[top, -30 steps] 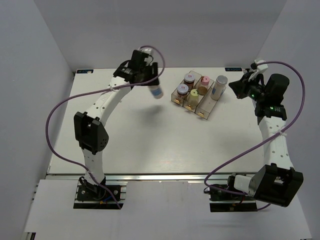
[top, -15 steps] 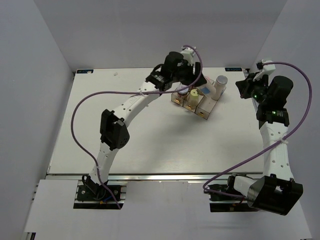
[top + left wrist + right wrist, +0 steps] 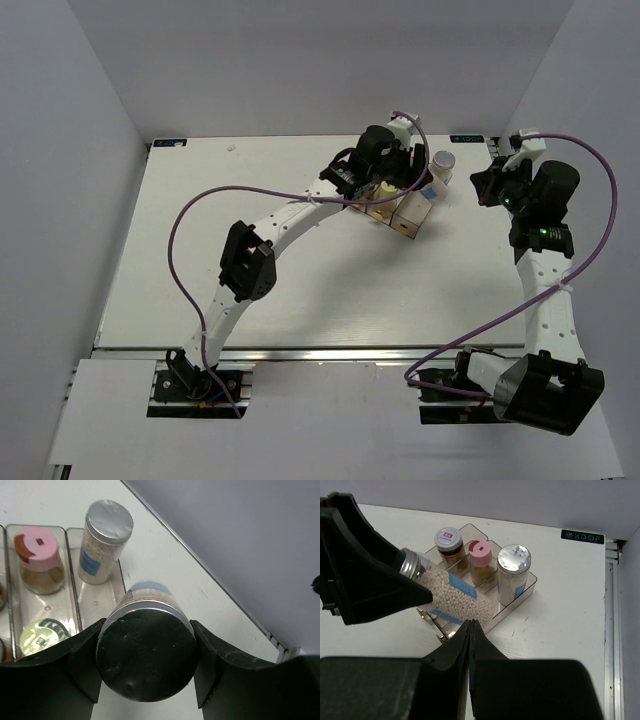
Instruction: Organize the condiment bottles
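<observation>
in the top view the left arm stretches from its base at the near left corner in a long diagonal across the table (image 3: 400, 290), elbow raised at mid-reach, so that the left gripper (image 3: 402, 170) hangs over the far end of the tray (image 3: 405, 222); its load is mostly hidden under the wrist. the right arm rises nearly straight from its base, forearm upright, wrist bent leftward, and the right gripper (image 3: 484, 185) points at the tray from just beside it without touching. a silver-lidded bottle (image 3: 443, 160) stands at the tray's far right corner. in the left wrist view the fingers (image 3: 82, 660) stand half apart and clamp the held bottle (image 3: 145, 645) on both sides near its lid end, which faces the camera in shadow, above the right slot; below it stand the silver-lidded bottle (image 3: 107, 540) in that slot, and the pink-lidded bottle (image 3: 40, 560) and pale yellow bottle (image 3: 42, 632) in the middle one. in the right wrist view the right gripper (image 3: 470, 627) has its fingers pressed together with nothing between them. the held bottle (image 3: 457, 600) tilts, silver lid up-left in the left gripper (image 3: 395, 580), base down over the tray's near end; a brown bottle (image 3: 449, 542) stands behind.
</observation>
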Available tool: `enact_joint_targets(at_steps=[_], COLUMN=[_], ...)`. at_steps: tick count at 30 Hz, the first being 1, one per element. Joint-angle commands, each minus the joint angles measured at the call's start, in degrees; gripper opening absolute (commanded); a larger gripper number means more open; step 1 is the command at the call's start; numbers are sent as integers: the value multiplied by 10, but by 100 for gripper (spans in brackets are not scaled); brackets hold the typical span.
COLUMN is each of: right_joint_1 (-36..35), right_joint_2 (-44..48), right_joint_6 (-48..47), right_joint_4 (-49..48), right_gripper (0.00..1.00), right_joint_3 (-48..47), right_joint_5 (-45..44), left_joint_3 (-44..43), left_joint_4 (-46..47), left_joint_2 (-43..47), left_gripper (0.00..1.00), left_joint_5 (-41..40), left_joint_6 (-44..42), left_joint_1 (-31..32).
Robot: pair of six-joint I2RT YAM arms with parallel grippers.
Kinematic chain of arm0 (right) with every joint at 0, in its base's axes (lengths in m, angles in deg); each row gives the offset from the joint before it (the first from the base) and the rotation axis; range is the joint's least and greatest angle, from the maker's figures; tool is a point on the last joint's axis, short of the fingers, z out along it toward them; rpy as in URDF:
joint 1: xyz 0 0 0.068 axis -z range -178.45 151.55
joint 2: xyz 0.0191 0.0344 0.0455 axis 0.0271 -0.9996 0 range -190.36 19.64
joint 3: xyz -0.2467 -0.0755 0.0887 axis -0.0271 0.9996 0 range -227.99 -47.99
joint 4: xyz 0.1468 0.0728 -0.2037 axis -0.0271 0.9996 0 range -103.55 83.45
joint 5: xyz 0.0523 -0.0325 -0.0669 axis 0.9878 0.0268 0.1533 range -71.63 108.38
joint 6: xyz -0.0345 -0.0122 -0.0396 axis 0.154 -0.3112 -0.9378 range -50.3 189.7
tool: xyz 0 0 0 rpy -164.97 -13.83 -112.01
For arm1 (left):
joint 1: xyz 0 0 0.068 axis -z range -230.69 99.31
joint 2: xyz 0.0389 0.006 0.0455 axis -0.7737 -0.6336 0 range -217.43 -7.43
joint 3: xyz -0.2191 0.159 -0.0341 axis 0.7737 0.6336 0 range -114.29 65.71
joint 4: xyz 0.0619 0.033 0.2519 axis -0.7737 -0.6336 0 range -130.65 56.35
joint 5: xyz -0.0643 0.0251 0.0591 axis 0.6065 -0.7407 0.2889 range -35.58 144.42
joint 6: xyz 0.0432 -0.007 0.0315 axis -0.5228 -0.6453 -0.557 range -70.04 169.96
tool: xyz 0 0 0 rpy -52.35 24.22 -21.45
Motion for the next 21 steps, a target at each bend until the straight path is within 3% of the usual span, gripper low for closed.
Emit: enact_joint_targets(at_steps=[1,21], right_joint_1=[2,2], right_joint_2=[-1,-7], right_joint_6=[-4,-4], right_joint_4=[-18,-15], right_gripper=[0,0], right_joint_3=[5,25], right_joint_5=[5,1], left_joint_3=[-33,-25], left_joint_4=[44,-20], left_joint_2=[8,-29], left_gripper=[0,0], left_joint_5=[-52,-71], left_joint_6=[-28,-70], left_joint_1=[3,5])
